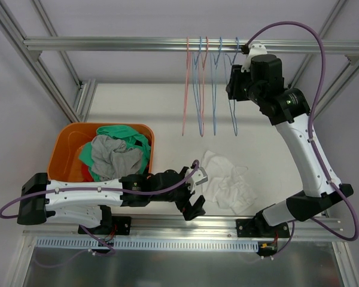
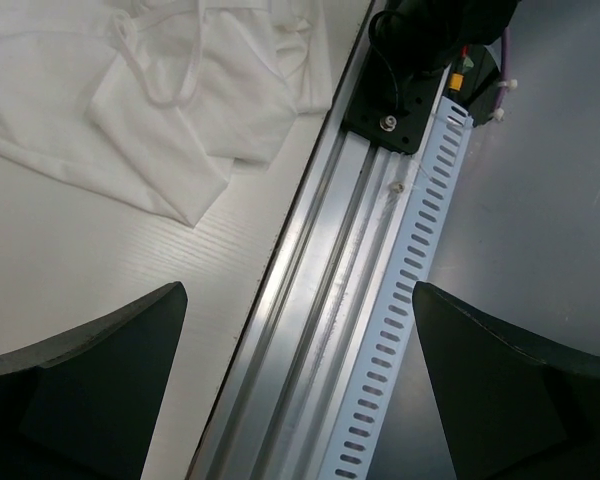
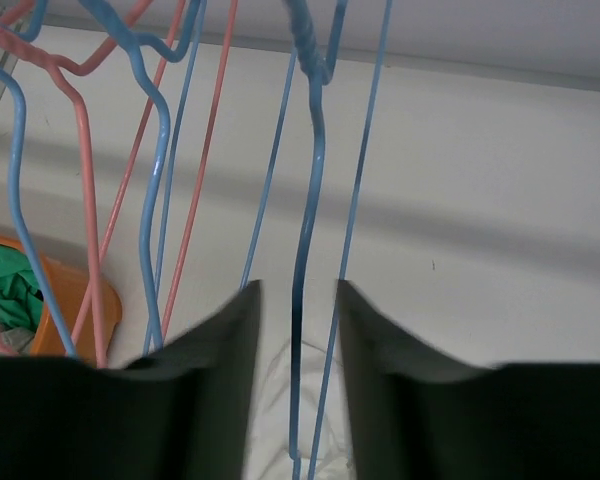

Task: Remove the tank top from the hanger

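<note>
Tank top [image 1: 227,182] is seen lying loose on the surface [image 1: 137,107], low in the middle. The left gripper [image 1: 194,206] is held wide open, with nothing in it. The right gripper [image 3: 298,300], upper right, is parted a little around a blue hanger [image 3: 305,230], which is not pinched. That hanger could be knocked off the rail [image 1: 137,43] if the gripper is pulled away crooked.

Left arm [image 1: 78,192] and right arm [image 1: 308,152]: white shell links dotted with small dark screws, black joint housings and bases, a purple cable [image 1: 321,54] looping along each. Small green mark [image 1: 285,103] on the right arm's black upper joint. Left gripper [image 2: 300,290] and right gripper [image 3: 298,288] have matte black wedge fingers.
</note>
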